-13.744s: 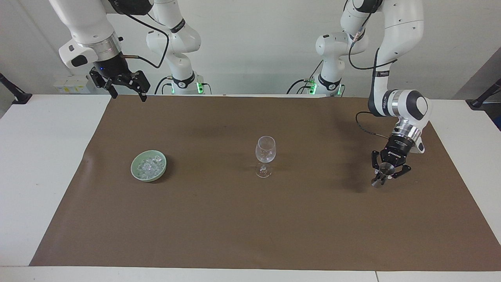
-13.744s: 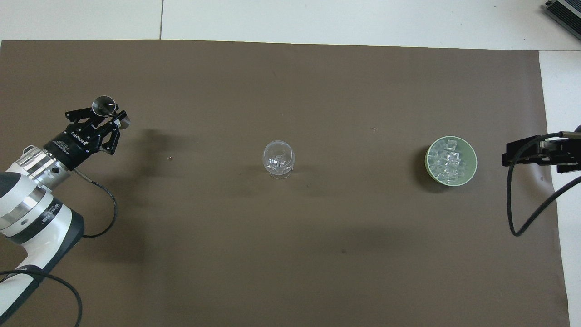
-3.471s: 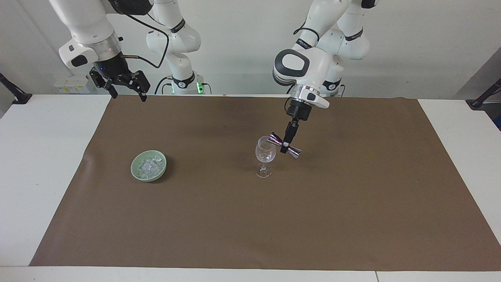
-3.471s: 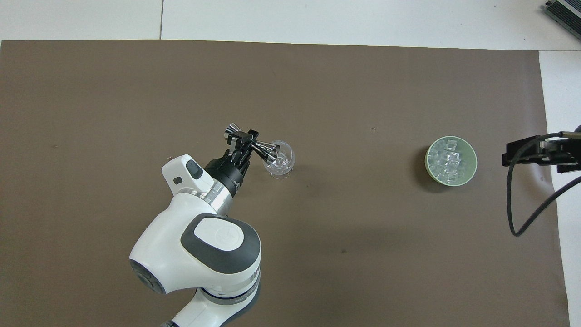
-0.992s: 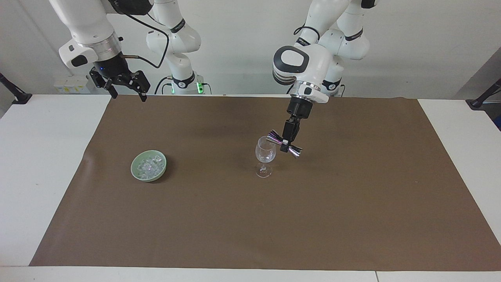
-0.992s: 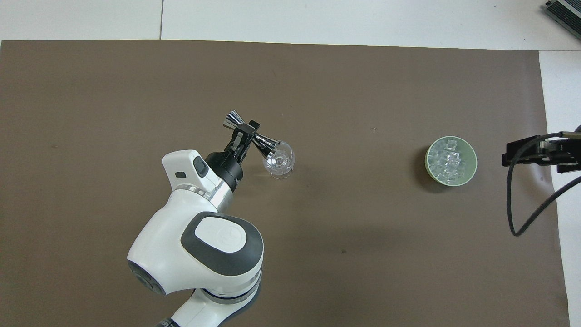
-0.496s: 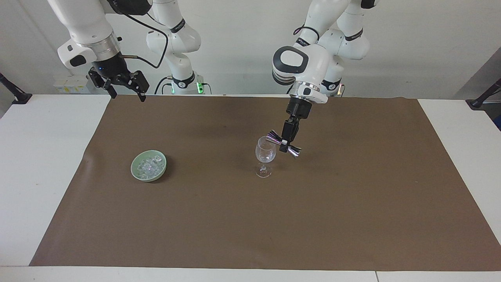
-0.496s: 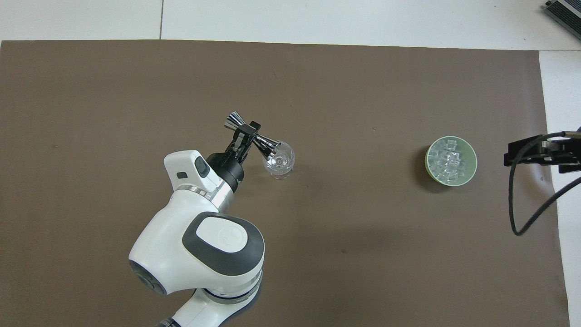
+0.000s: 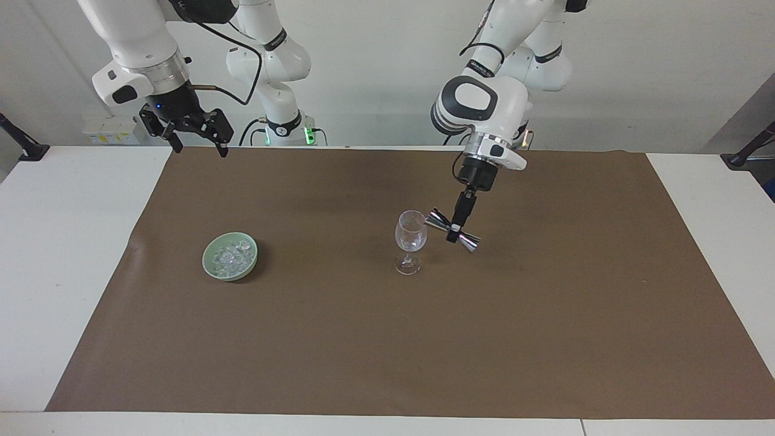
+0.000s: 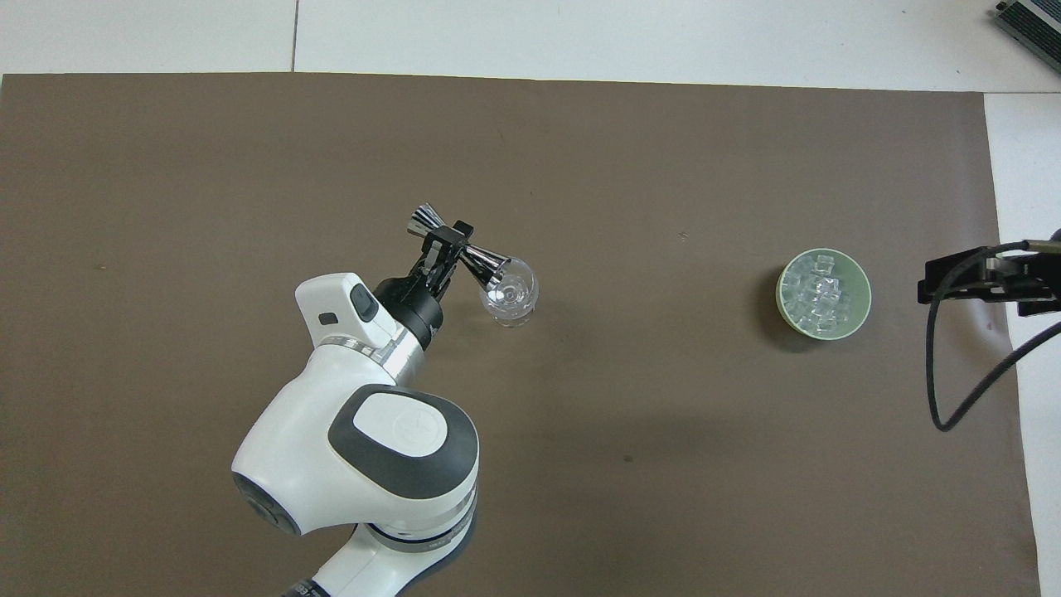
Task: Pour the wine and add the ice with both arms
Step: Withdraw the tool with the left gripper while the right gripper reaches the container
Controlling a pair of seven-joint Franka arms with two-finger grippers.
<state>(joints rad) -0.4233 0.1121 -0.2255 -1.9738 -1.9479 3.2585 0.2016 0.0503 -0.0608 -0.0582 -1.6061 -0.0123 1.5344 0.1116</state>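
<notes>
Close to our own end of the bench (image 9: 72,254), over the edge of the brown paper mat (image 9: 387,339), our right end effector (image 9: 192,138) waits high in the air with its fingers spread and nothing between them. Farther out, toward the right arm's end, sits the shallow pale green bowl (image 9: 230,257) holding the ice (image 9: 231,255), a heap of small clear chunks. At mid-bench stands the clear stemmed wine glass (image 9: 410,241), upright. Our left end effector (image 9: 454,233) hangs just beside its rim, clamped on the waist of a shiny metal double-cone jigger (image 9: 453,229), tilted, its lower cup tipped down at the glass's rim. We judge the pouring step is closing. Next we should set the jigger down toward the left arm's end, then bring the right arm to the ice.
</notes>
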